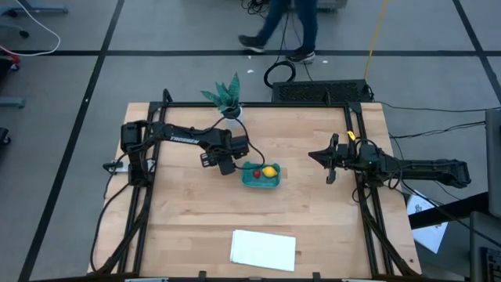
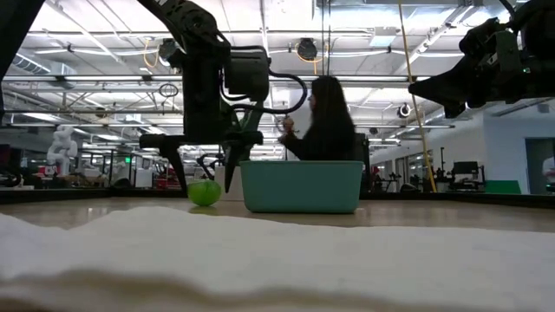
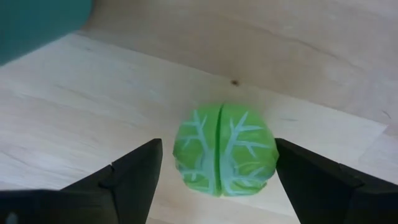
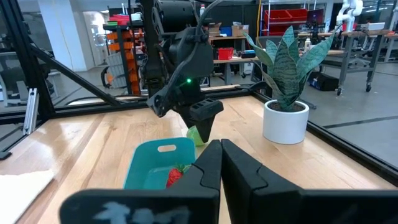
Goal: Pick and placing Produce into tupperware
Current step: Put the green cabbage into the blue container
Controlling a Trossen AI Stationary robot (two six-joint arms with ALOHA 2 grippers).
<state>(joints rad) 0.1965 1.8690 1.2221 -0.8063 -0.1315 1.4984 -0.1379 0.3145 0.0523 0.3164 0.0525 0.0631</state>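
Note:
The round green piece of produce (image 3: 224,158) rests on the wooden table just left of the teal tupperware (image 1: 252,184), clear of its wall in the low view (image 2: 205,192). My left gripper (image 3: 217,143) points down over it, open. One finger (image 3: 134,180) stands on each side of the piece, and neither touches it. Inside the tupperware lie the red strawberry piece (image 1: 256,173) and the yellow lemon piece (image 1: 269,171). My right gripper (image 1: 317,157) waits shut, level, above the table's right side.
A potted plant in a white pot (image 1: 228,98) stands at the far edge behind the left arm. A flat white sheet (image 1: 264,249) lies near the front edge. A person (image 2: 325,121) is on foot beyond the table. Black frame rails run along both sides.

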